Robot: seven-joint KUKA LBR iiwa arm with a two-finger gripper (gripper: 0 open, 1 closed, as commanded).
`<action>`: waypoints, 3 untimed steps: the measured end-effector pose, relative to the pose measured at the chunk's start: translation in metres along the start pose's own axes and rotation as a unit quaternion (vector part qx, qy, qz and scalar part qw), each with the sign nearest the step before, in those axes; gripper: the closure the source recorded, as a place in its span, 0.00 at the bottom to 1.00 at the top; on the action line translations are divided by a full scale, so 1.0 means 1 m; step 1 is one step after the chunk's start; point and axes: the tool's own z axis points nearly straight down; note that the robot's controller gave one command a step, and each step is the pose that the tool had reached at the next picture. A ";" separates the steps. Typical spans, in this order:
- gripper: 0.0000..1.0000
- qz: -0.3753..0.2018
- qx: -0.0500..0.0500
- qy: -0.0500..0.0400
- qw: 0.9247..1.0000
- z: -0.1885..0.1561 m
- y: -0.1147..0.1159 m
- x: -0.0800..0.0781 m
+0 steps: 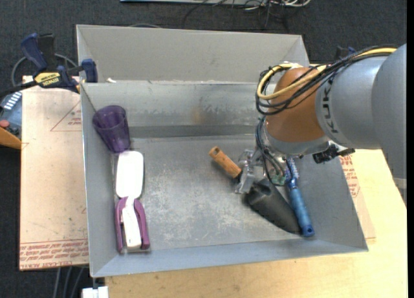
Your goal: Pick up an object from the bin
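Note:
My gripper (248, 175) is low in the right half of the bin, under the orange wrist cover. It sits at the right end of a short brown cork-like cylinder (223, 159) that lies slanted on the floor. A black wedge-shaped thing (275, 207) lies just below the gripper, near the front right corner. A blue pen-like tool (297, 203) rests along the wedge's right side and runs up under the wrist. Whether the gripper holds anything is hidden.
A purple translucent cup (111, 127) lies at the back left of the bin. In front of it, along the left wall, lies a white and purple stapler-like thing (129, 203). The arm covers the bin's right back corner.

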 end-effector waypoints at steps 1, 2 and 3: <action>1.00 0.000 0.000 0.001 1.000 -0.003 0.000 0.001; 1.00 0.000 0.000 0.003 1.000 -0.016 0.000 0.002; 1.00 0.000 0.000 0.001 1.000 -0.035 0.000 0.001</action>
